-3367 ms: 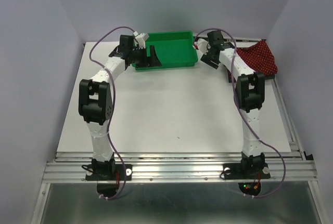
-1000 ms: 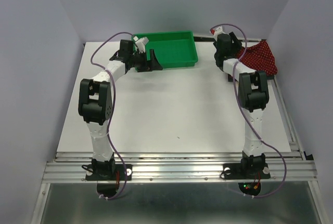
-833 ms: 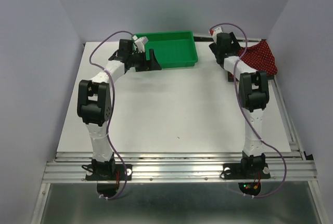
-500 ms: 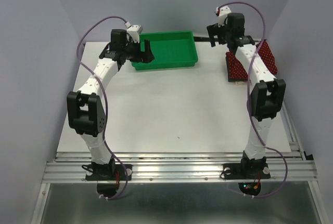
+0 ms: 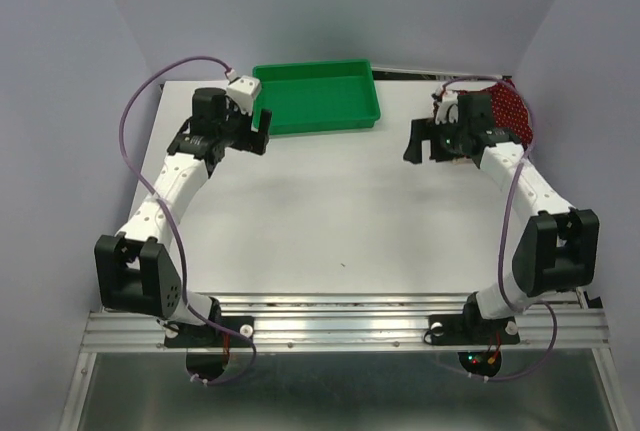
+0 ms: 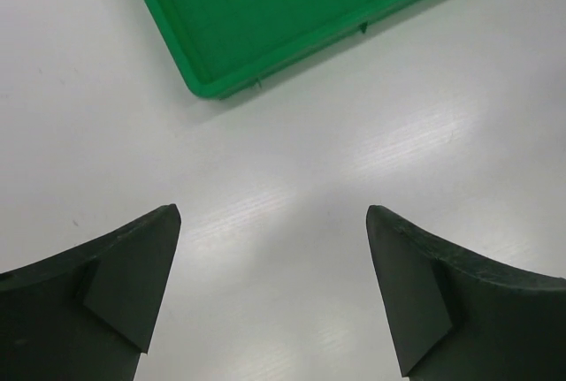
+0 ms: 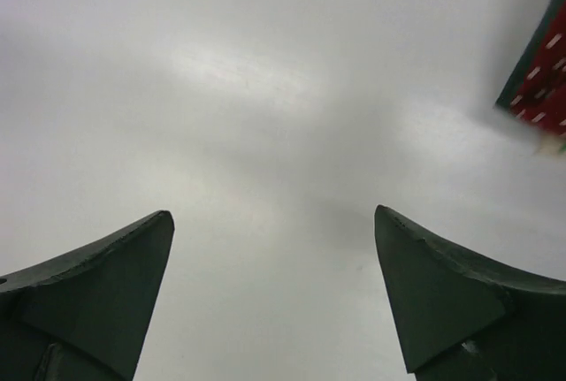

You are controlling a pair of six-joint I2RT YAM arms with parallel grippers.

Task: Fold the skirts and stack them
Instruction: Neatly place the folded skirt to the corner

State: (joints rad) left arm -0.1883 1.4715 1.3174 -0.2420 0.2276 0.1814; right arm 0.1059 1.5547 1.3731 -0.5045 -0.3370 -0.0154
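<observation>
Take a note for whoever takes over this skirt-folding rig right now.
Left hand: open, empty, above the table by the green tray.
Right hand: open, empty, near the red dotted skirt, not touching it.
Skirts: only the red one shows, at the table's far right; tray is empty.
Done: no stack visible.
To do: fold and stack the skirts.

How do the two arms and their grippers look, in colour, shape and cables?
The left arm and right arm have white links and black joints; a purple cable loops along each. The left gripper and right gripper have dark, curved, pointed fingers.
</observation>
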